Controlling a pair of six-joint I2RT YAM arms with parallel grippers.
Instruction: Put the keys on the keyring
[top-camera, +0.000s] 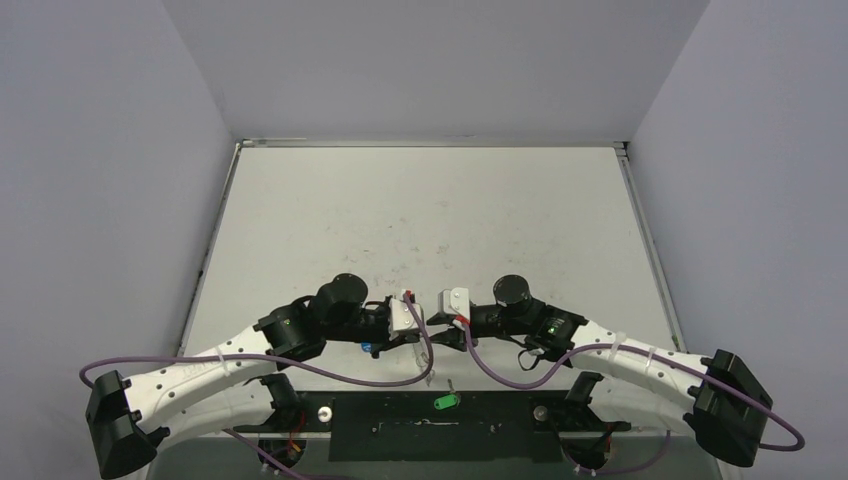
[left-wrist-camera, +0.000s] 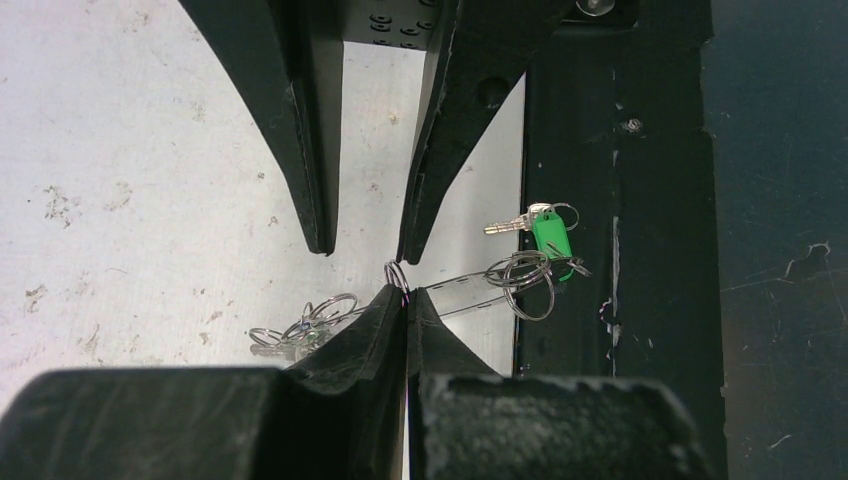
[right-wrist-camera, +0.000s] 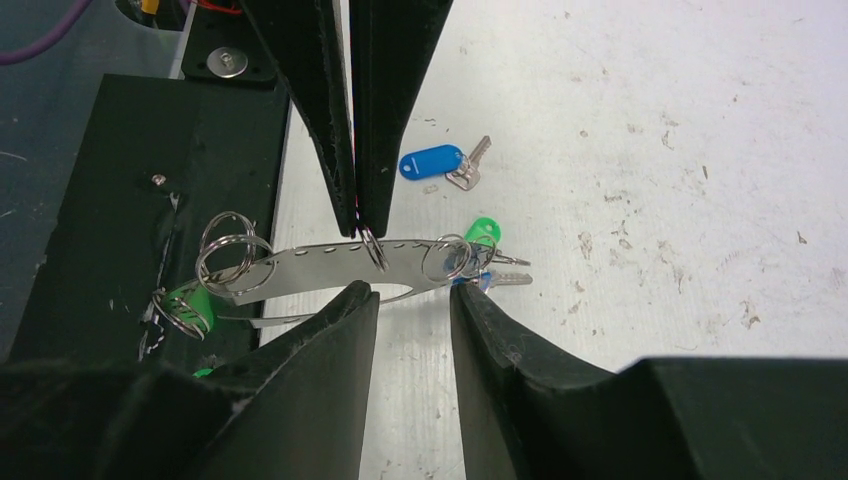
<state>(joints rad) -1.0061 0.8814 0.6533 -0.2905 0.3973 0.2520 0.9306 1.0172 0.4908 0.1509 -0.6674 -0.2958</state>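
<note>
Closest to the lens in the left wrist view, the left gripper (left-wrist-camera: 407, 298) has its black fingers clenched together, nipping a small wire split ring (left-wrist-camera: 397, 274). That ring hangs on the keyring (right-wrist-camera: 320, 262), which the right wrist view shows as a thin silvery perforated band curving across the frame, held well above the white table (top-camera: 420, 220). Facing it, the right gripper (right-wrist-camera: 412, 295) stands with its jaws apart. Its fingers flank the band without touching it, and nothing is in its grasp.

The right wrist view gives the blue-headed silver key (right-wrist-camera: 432, 162), lying loose on the table beyond the band. It also shows a green-headed key (right-wrist-camera: 482, 232) at the band's far end, among more small rings.

The left wrist view shows the second green-headed key (left-wrist-camera: 551, 235) in full, blade and all. It lies on the black base plate (top-camera: 400, 425) at the band's other end.

From above, the two wrists hide part of the band.
</note>
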